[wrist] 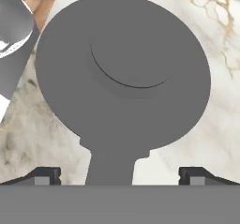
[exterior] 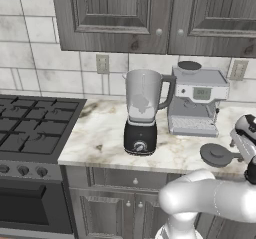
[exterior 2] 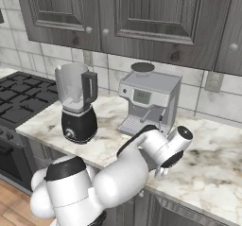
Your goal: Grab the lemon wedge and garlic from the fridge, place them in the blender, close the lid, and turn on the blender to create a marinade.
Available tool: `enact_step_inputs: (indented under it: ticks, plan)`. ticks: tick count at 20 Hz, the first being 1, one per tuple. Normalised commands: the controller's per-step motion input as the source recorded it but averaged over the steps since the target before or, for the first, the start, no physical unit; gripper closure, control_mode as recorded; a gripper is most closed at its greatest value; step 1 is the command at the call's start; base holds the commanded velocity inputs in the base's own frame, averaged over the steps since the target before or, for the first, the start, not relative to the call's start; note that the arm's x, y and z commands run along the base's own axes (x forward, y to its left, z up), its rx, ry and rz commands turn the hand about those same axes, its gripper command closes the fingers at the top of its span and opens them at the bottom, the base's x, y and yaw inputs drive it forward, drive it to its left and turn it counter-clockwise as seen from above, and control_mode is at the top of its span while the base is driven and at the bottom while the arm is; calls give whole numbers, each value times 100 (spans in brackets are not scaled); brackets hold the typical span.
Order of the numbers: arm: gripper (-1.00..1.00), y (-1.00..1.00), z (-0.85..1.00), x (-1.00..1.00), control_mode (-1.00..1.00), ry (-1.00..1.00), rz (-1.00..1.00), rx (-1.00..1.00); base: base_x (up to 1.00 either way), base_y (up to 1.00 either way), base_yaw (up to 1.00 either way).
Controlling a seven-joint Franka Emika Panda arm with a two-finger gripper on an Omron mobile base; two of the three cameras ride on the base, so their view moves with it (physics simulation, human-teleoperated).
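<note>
1. Near the counter's (exterior: 100, 133) front edge, the lid (exterior: 216, 154) is lying flat on the marble, right of the blender (exterior: 141, 112).
2. Directly above the lid, the gripper (wrist: 119, 174) is hovering, fingers (wrist: 46, 175) standing wide apart and holding nothing.
3. Behind the lid, the coffee machine (exterior: 196, 101) is standing by the wall.

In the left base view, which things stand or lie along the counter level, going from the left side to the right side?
Stove → blender → coffee machine → lid, lying flat on the counter → the robot's wrist at the right edge.
</note>
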Motion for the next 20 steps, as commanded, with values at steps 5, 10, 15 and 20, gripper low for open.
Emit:
enact_step_inputs:
  ticks: [5, 10, 15, 20]
  plan:
    - [-100, 0, -21, 22, -100, 2, 0, 0, 0, 0, 0]
    - [-100, 0, -24, 22, -100, 3, 0, 0, 0, 0, 0]
    - [-100, 2, -27, 15, -100, 2, 0, 0, 0, 0, 0]
    - [-100, 19, -30, 3, -100, 0, 0, -1, 0, 0, 0]
